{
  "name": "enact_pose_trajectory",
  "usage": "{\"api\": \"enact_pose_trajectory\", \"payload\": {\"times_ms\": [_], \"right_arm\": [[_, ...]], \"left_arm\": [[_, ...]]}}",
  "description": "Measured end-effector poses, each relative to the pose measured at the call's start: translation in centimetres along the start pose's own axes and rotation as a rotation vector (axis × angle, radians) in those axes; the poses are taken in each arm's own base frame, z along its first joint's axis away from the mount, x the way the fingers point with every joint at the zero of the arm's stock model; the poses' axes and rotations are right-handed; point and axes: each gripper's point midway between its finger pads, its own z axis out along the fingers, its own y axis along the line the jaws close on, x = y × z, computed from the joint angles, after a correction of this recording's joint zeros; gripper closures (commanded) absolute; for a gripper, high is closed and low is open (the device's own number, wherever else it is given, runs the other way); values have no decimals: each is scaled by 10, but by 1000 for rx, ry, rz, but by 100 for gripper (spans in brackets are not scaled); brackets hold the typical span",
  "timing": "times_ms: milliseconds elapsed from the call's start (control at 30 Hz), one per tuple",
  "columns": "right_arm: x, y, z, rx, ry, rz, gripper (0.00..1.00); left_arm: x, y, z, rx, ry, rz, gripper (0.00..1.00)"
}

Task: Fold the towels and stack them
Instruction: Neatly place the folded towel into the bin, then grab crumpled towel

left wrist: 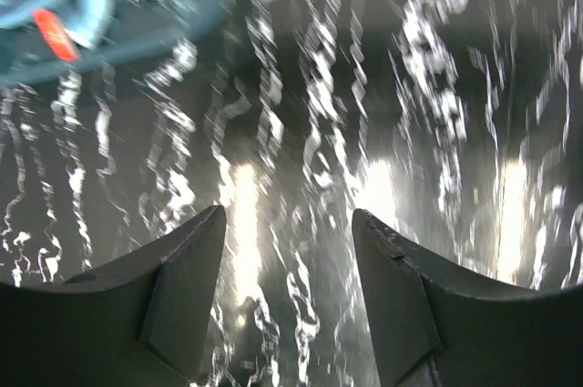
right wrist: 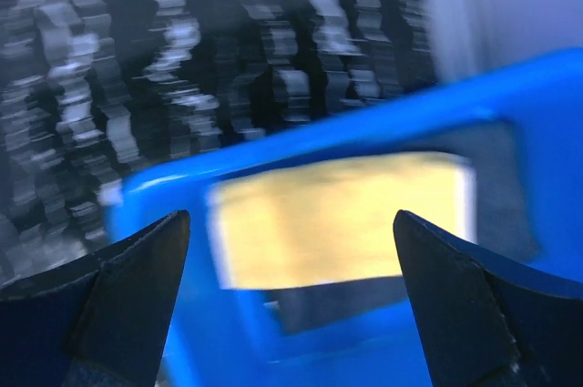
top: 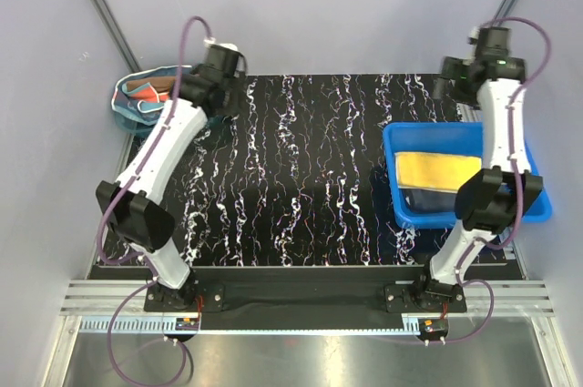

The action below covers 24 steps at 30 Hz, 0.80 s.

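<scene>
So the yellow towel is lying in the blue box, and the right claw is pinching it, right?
Not quite. The yellow towel does lie in the blue box, but the right gripper isn't pinching it. Its jaws stand wide open and hold nothing. The right wrist view shows this.

Glossy plastic bin [top: 428, 129], matt cloth towel [top: 442, 170]
</scene>
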Motion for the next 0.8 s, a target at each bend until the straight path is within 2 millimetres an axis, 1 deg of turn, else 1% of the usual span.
{"api": "enact_pose_trajectory", "payload": {"times_ms": [33,67,100,133,167,200,233,267,300,333,400,433,567,633,700,733,767,800], "right_arm": [[-3,26,-7,-40,-21,-12,0],[-4,54,-15,-89,-38,-27,0],[-3,79,-22,-140,-50,-42,0],[1,110,-31,-199,-61,-63,0],[6,137,-40,-260,-64,-80,0],[13,163,-49,-320,-67,-100,0],[21,185,-57,-379,-70,-115,0],[30,203,-66,-435,-71,-131,0],[39,216,-72,-482,-71,-139,0],[49,224,-78,-522,-65,-142,0],[60,231,-85,-574,-56,-130,0],[61,234,-87,-595,-57,-117,0],[53,246,-90,-667,-77,-84,0],[51,251,-90,-693,-81,-86,0],[51,256,-85,-704,-68,-92,0],[51,259,-81,-704,-61,-96,0],[50,261,-76,-705,-52,-101,0],[51,263,-70,-702,-44,-107,0]], "left_arm": [[-9,11,1,-13,-19,-30,36],[-22,29,3,-35,-46,-72,36],[-31,43,4,-56,-66,-102,36],[-40,64,7,-87,-87,-143,36],[-49,84,12,-115,-106,-182,36],[-54,98,17,-137,-116,-207,38],[-59,115,24,-161,-127,-234,40],[-61,133,38,-188,-128,-256,41],[-62,145,50,-200,-124,-259,41],[-63,153,62,-204,-117,-255,40],[-60,161,97,-200,-89,-225,37],[-58,162,117,-196,-72,-204,37],[-40,154,197,-133,5,-132,34],[-29,151,230,-125,37,-113,34],[-16,152,262,-132,62,-102,34],[-10,153,275,-134,69,-103,36],[-4,154,285,-136,76,-104,38],[2,156,294,-138,85,-105,42]]}}
